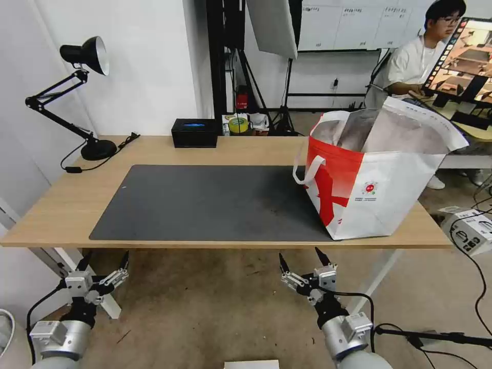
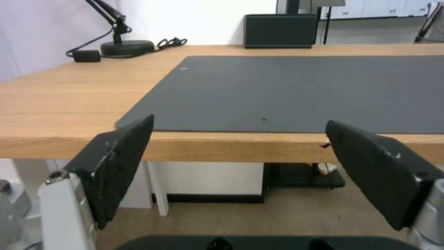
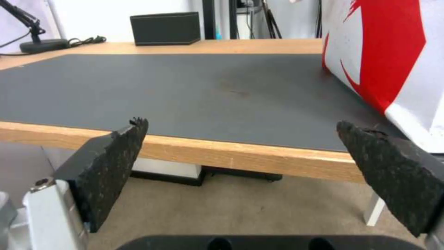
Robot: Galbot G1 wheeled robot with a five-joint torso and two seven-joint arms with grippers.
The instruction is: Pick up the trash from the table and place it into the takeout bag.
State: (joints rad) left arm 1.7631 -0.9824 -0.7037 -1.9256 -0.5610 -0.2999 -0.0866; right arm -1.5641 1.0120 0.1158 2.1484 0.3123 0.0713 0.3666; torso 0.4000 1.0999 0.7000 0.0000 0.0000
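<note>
Desk (image 1: 66, 205): long light-wood top on white legs; landmark for all entries below.
Mat (image 1: 205, 202): dark grey, lay flat across the middle of the desk.
Takeout bag (image 1: 376, 174): white and red, silver-lined, stood upright with its mouth open on the right end of the desk, its base overlapping the mat's right edge.
Lamp (image 1: 84, 102): black, jointed arm, stood at the desk's far left corner.
Black box (image 1: 195, 132): at the desk's far edge, behind the mat.
Left pincer (image 1: 105, 260): spread open, empty, below the desk's near edge, left side.
Right pincer (image 1: 302, 261): spread open, empty, below the desk's near edge, towards the bag.
</note>
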